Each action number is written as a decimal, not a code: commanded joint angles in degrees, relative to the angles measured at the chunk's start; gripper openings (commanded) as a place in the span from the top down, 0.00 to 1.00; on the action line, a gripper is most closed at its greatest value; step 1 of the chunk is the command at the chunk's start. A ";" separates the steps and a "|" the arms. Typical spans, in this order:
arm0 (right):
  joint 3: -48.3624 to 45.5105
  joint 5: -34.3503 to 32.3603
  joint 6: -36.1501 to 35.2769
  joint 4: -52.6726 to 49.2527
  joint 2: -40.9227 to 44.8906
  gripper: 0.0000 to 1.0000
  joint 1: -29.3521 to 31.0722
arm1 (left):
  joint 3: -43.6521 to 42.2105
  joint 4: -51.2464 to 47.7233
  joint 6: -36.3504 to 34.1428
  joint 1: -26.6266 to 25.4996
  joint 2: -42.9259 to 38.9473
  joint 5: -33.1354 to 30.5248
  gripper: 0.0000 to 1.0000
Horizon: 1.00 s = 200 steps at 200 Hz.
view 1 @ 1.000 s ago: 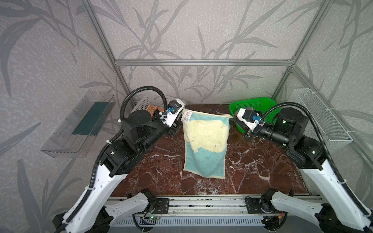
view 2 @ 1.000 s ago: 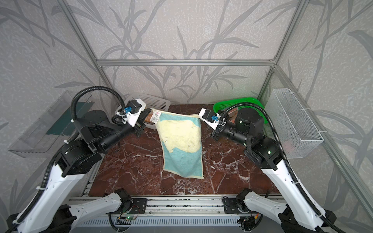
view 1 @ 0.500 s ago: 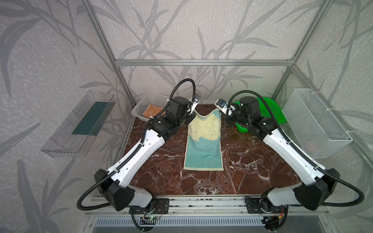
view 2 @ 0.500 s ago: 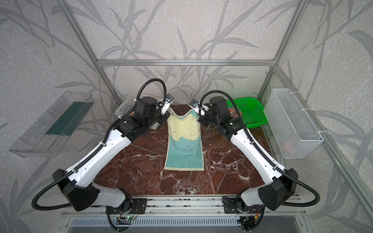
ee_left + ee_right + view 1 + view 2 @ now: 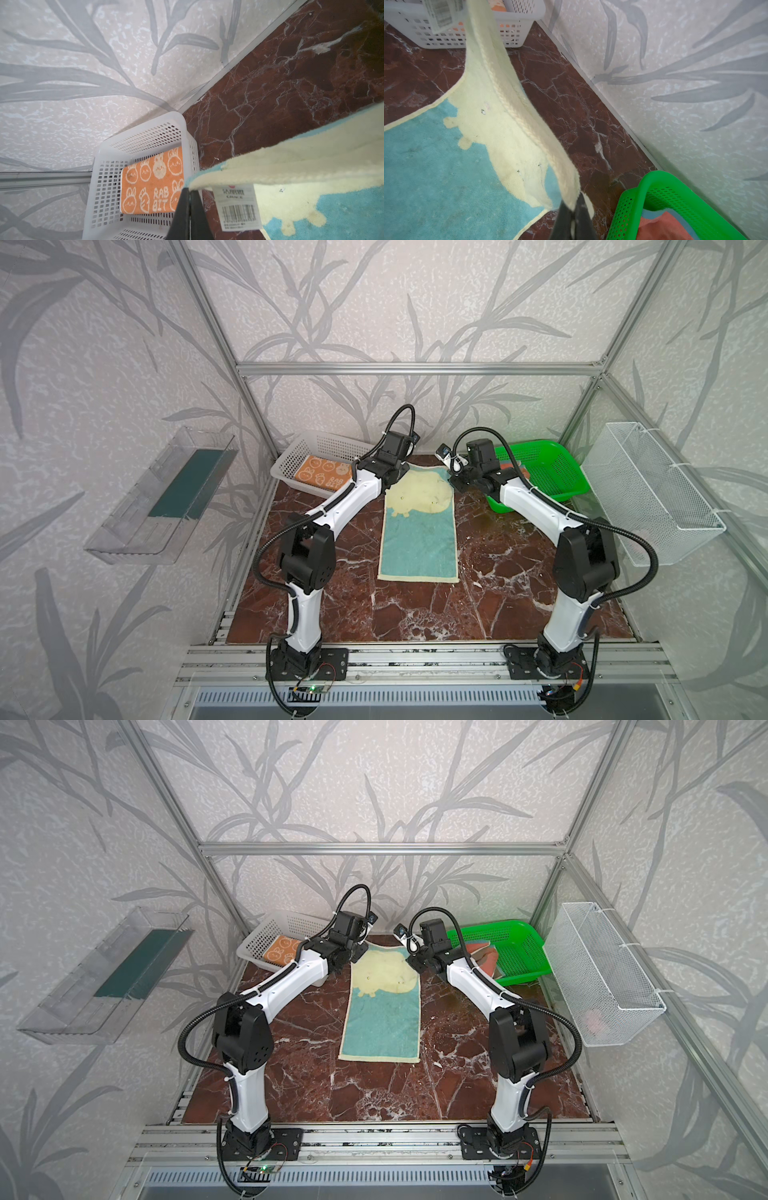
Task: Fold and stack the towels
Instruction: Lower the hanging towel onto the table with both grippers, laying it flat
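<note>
1. The left pincer (image 5: 189, 192) is clenched on the far left corner of the yellow towel (image 5: 419, 539). The right pincer (image 5: 576, 202) is clenched on its far right corner.
2. That towel lies spread along the middle of the bench (image 5: 498, 593), with only its far edge lifted. No fold shows yet.
3. An orange towel (image 5: 322, 477) lies folded in the white basket (image 5: 332, 445), far left, and looks finished.
4. A pink towel (image 5: 484, 961) sits bunched in the green basket (image 5: 552, 472), far right, not yet folded.

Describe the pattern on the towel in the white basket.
Orange towel with white bunny faces, carrots and the word RABBIT; clearest in the left wrist view.
</note>
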<state>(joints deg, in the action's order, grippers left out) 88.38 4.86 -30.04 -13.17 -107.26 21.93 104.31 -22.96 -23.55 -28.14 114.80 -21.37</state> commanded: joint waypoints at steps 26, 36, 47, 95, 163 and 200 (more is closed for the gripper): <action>-0.85 0.10 -0.81 4.71 -2.17 1.00 -0.52 | 3.32 1.34 0.74 0.28 3.87 -1.49 1.00; -1.38 0.60 -0.81 4.92 -2.58 1.00 -0.57 | 3.02 1.21 1.04 0.43 4.35 -1.82 1.00; -1.84 0.99 -0.74 4.95 -3.10 1.00 -0.58 | 2.79 1.02 1.27 0.41 4.72 -2.19 1.00; -4.57 2.68 0.39 5.41 -2.87 1.00 -0.58 | 1.80 -0.31 2.15 0.47 4.70 -1.53 1.00; -10.64 5.27 0.66 5.09 1.41 1.00 0.73 | -6.25 -0.18 5.45 0.16 -0.30 0.98 1.00; -12.91 4.85 -0.28 3.53 2.69 1.00 2.71 | -13.76 0.99 8.96 -0.23 -5.50 1.66 1.00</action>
<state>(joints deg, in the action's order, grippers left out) 76.66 9.04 -29.93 -8.45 -107.66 23.35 93.97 -22.37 -18.31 -28.08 115.44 -20.78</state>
